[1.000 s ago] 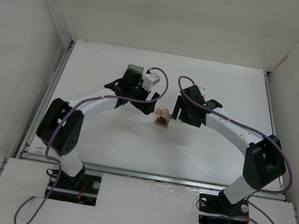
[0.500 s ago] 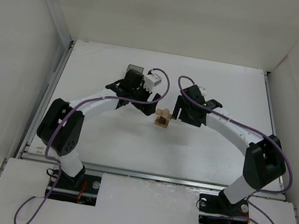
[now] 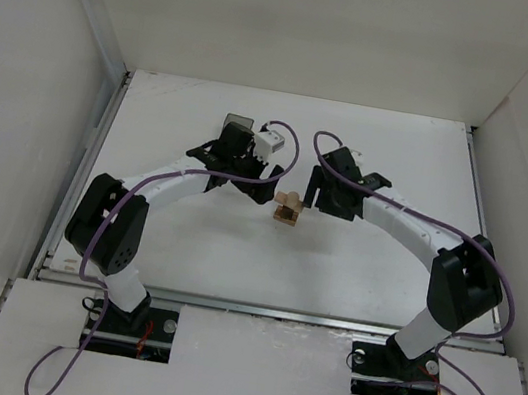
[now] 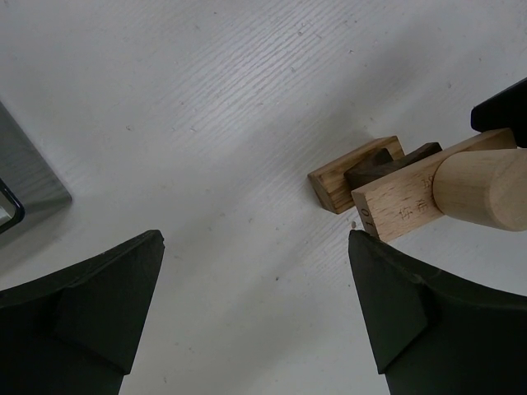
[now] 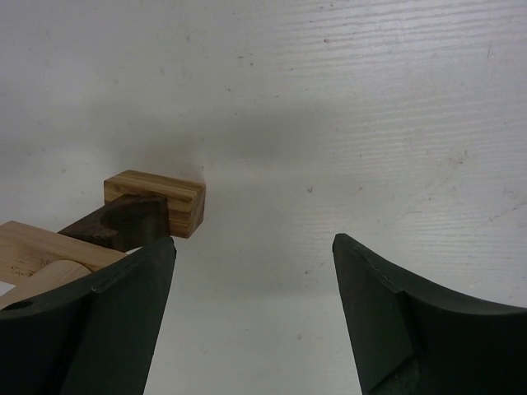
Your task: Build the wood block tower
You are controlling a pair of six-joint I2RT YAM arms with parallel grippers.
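The wood block tower (image 3: 288, 209) stands mid-table between the two grippers. In the left wrist view it shows a tan bottom block (image 4: 354, 175), a dark piece (image 4: 385, 161) on it, a lighter block (image 4: 405, 211) laid crosswise and a round wooden peg (image 4: 482, 189) on top. The right wrist view shows the tan bottom block (image 5: 156, 200) at the left. My left gripper (image 4: 255, 247) is open and empty, just left of the tower. My right gripper (image 5: 254, 243) is open and empty, just right of it. Neither touches the tower.
A dark translucent grey bin (image 3: 239, 122) sits behind the left wrist; its corner shows in the left wrist view (image 4: 25, 177). White walls enclose the table (image 3: 353, 273) on the left, back and right.
The left wrist has shifted slightly and the right arm has edged a little. The tower has not moved and both grippers stay open.
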